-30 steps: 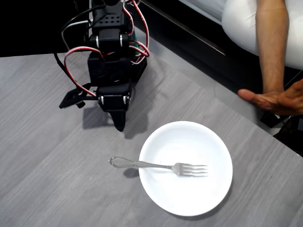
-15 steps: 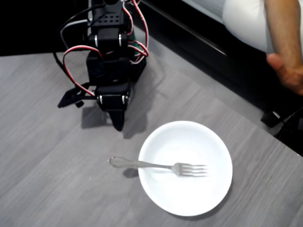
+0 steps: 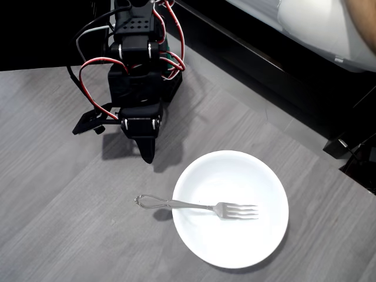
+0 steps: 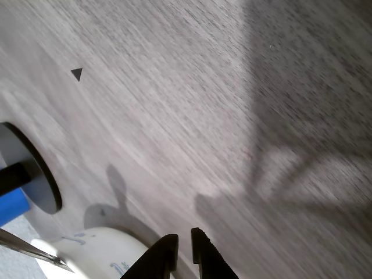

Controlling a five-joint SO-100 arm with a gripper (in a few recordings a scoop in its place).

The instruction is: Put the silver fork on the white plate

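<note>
In the overhead view the silver fork [image 3: 194, 205] lies flat, its tines resting inside the white plate [image 3: 235, 176]. Its handle sticks out over the plate's left rim onto the grey table. My gripper [image 3: 147, 156] points down at the table, up and to the left of the plate, roughly a hand's width from the fork's handle end. It holds nothing. In the wrist view the two dark fingertips [image 4: 165, 256] stand almost together above bare grey wood, and the gripper [image 4: 183, 247] is shut.
The black arm base with red and white cables [image 3: 138, 53] stands at the table's back. The table edge [image 3: 276, 120] runs diagonally at right, with a dark gap beyond. A person's white clothing [image 3: 317, 29] fills the top right. The wrist view shows a dark disc [image 4: 32, 171] at left.
The person's hand and forearm at the right have drawn back out of view. The fork, plate and arm stay where they were.
</note>
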